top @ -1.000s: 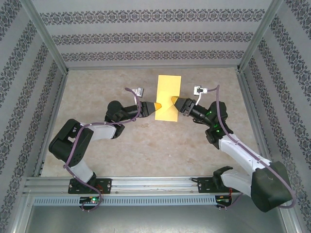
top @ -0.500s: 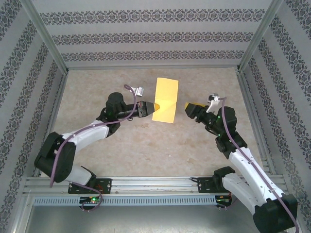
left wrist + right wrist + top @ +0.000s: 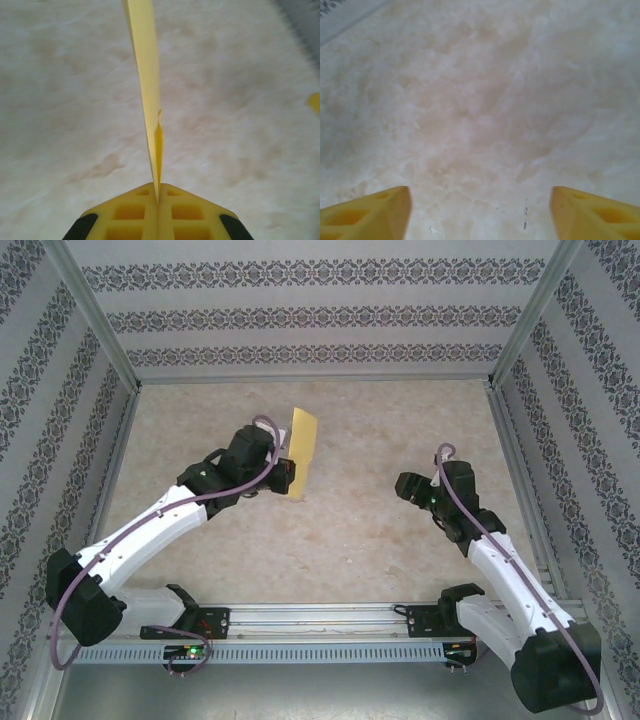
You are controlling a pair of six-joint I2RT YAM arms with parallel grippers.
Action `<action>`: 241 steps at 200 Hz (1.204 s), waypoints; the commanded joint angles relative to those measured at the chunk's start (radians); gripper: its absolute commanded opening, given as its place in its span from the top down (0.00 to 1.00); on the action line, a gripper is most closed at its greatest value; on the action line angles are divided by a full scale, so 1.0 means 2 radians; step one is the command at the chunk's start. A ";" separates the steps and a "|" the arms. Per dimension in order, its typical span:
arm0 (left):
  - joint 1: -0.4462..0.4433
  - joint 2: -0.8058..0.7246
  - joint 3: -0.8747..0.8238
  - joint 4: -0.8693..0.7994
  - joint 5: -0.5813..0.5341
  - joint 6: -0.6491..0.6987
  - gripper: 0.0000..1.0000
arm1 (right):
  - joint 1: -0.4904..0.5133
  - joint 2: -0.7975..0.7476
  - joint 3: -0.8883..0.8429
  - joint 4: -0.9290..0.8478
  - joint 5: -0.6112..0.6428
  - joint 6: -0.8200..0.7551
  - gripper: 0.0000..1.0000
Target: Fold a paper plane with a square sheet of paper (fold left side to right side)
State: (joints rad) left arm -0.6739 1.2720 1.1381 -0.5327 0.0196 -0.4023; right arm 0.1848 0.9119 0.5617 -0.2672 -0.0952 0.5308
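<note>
The square sheet of paper is folded into a narrow yellow rectangle. It stands tilted up on edge, left of the table's middle. My left gripper is shut on its lower near edge. In the left wrist view the paper runs edge-on straight up from the closed yellow jaws of the left gripper, its two layers slightly parted near the grip. My right gripper hangs apart from the paper, to its right. In the right wrist view the right gripper is open over bare table, one of its yellow fingers at each lower corner.
The marble-patterned table is bounded by patterned walls and aluminium posts. A metal rail with both arm bases runs along the near edge. A small yellow tip shows at the right edge of the left wrist view.
The right gripper let go of the paper, opened and drew back to the right. The left gripper stayed shut, pulled the paper left and turned it up on edge.
</note>
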 commanded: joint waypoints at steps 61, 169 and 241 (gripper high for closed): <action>-0.130 0.129 0.015 -0.198 -0.366 -0.108 1.00 | -0.010 0.072 0.027 0.002 -0.047 0.000 0.02; -0.151 0.233 0.009 -0.043 -0.226 -0.182 0.94 | -0.010 0.095 0.019 0.009 -0.058 0.005 0.02; -0.127 0.233 -0.009 0.043 -0.113 -0.186 0.68 | -0.011 0.105 0.021 0.011 -0.083 0.003 0.02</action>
State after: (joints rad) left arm -0.9539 1.7355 1.1355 -0.5579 -0.3214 -0.7631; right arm 0.1719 1.1049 0.5896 -0.2577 -0.2241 0.5282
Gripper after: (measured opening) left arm 0.270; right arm 0.982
